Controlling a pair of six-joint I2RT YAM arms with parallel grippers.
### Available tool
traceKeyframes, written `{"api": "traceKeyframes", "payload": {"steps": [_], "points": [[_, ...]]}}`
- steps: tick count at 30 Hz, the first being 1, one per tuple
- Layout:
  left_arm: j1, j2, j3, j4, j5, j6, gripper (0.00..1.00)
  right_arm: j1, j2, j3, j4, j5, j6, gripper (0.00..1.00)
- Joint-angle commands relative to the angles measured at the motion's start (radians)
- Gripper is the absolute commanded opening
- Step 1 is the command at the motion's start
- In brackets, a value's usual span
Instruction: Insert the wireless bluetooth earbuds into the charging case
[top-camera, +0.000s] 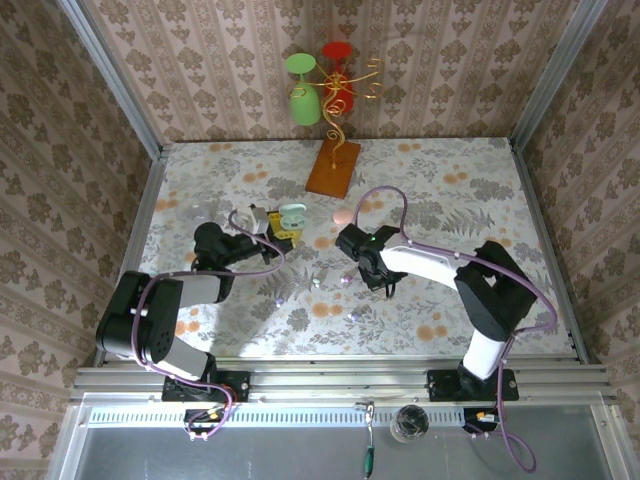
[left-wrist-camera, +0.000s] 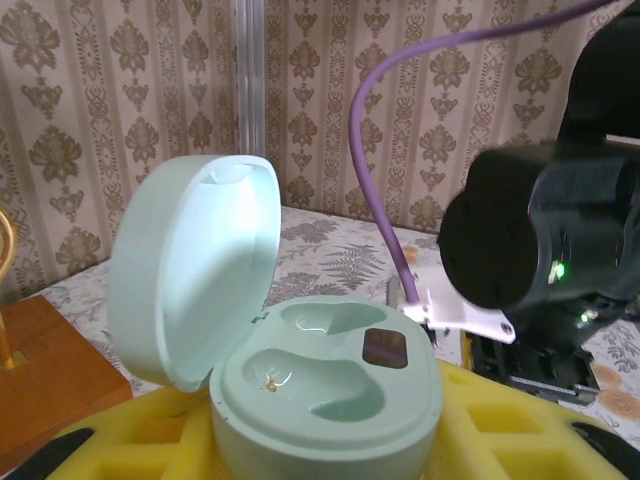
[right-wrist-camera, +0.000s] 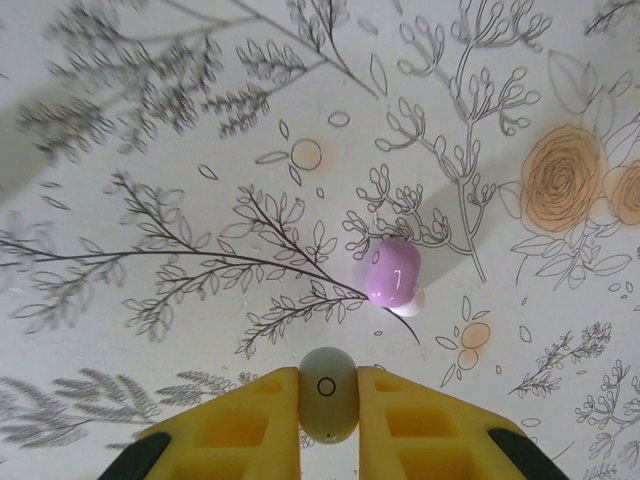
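My left gripper (left-wrist-camera: 320, 445) is shut on the mint charging case (left-wrist-camera: 325, 385), its yellow fingers (left-wrist-camera: 120, 445) on either side of the base. The lid (left-wrist-camera: 190, 270) stands open and both sockets are empty. In the top view the case (top-camera: 292, 213) sits left of centre at my left gripper (top-camera: 265, 228). My right gripper (right-wrist-camera: 328, 385) is shut on a mint-whitish earbud (right-wrist-camera: 328, 395), held just above the table. A purple earbud (right-wrist-camera: 392, 273) lies on the cloth a little ahead and to the right. The right gripper (top-camera: 352, 260) hovers mid-table.
A pink oval case (top-camera: 343, 215) lies between the two grippers. A wooden base (top-camera: 333, 165) with a gold wire stand and green and red glasses stands at the back. A few tiny buds (top-camera: 316, 283) lie scattered on the floral cloth. The right arm's black body (left-wrist-camera: 540, 240) looms close behind the case.
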Motion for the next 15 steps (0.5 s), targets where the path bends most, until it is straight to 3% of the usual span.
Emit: {"api": "traceKeyframes", "payload": {"steps": [1,8,15], "points": [[-0.024,0.027,0.024,0.019,0.005,0.024,0.42,-0.006,-0.08,-0.019,0.084,-0.041,-0.042,0.18],[-0.069,0.053,0.042,0.018,-0.014,0.037,0.42,-0.006,-0.307,-0.169,0.408,-0.156,-0.149,0.17],[-0.122,0.06,0.044,0.016,-0.022,0.063,0.42,-0.022,-0.532,-0.284,0.674,-0.444,-0.258,0.14]]}}
